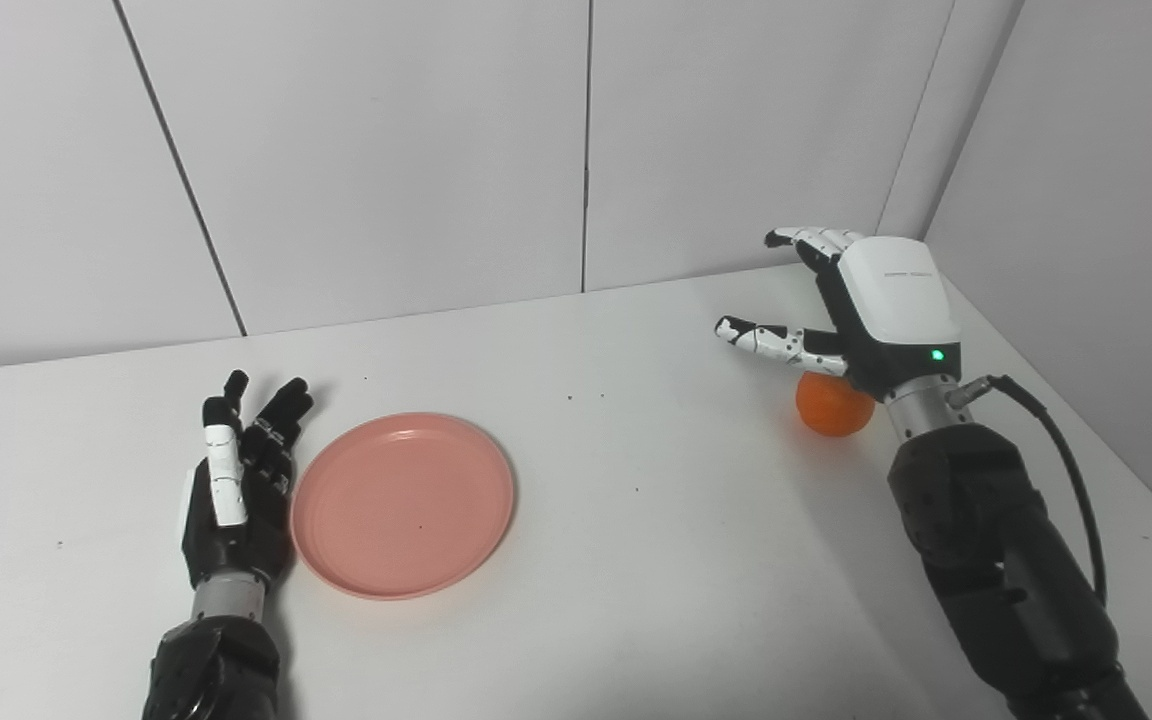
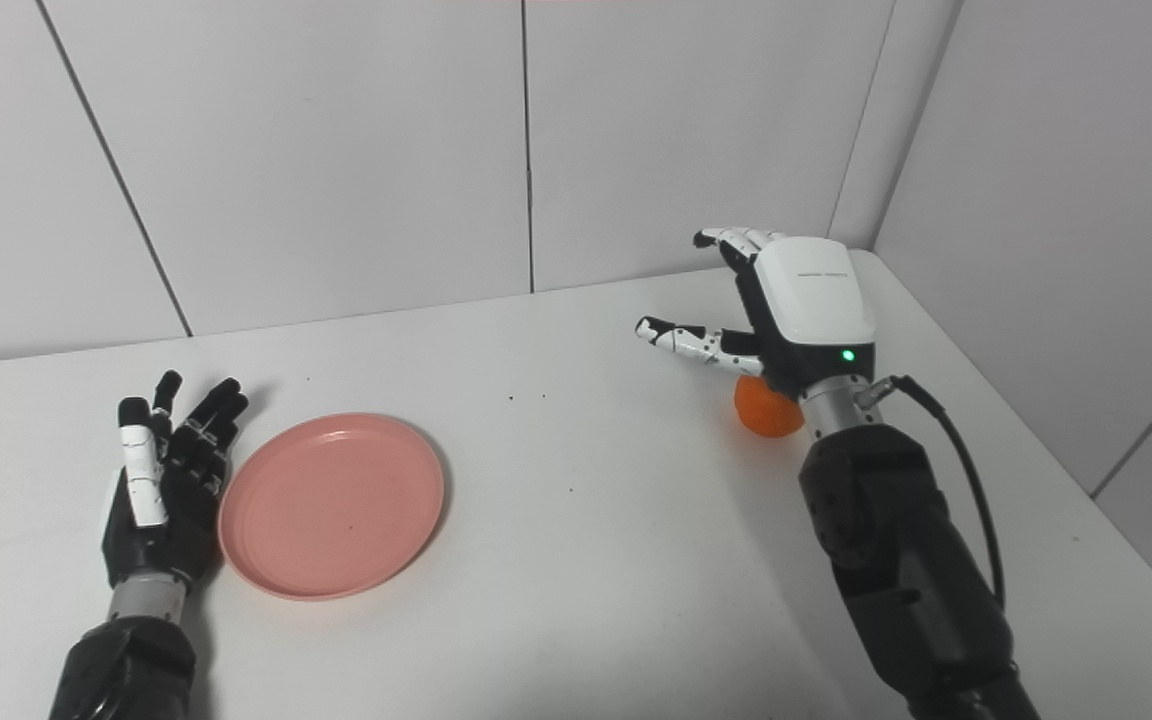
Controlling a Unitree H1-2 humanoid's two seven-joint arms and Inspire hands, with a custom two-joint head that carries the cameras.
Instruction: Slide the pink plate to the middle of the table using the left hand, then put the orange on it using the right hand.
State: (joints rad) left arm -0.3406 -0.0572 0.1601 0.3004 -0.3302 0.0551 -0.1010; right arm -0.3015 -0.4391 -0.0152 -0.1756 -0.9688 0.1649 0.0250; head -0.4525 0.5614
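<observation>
The pink plate (image 1: 403,503) lies flat on the white table (image 1: 636,480), left of the middle. My left hand (image 1: 239,480) rests on its edge against the plate's left rim, fingers spread, open. The orange (image 1: 833,404) sits on the table at the right. Over it hovers my right hand (image 1: 861,305), open, fingers curving to the left and thumb pointing left. The wrist hides part of the orange, and the fingers are not closed round it.
The table runs into a corner of white wall panels behind and to the right of the right hand. Its right edge (image 1: 1136,490) passes close beside the right forearm. A black cable (image 1: 1066,450) loops off the right wrist.
</observation>
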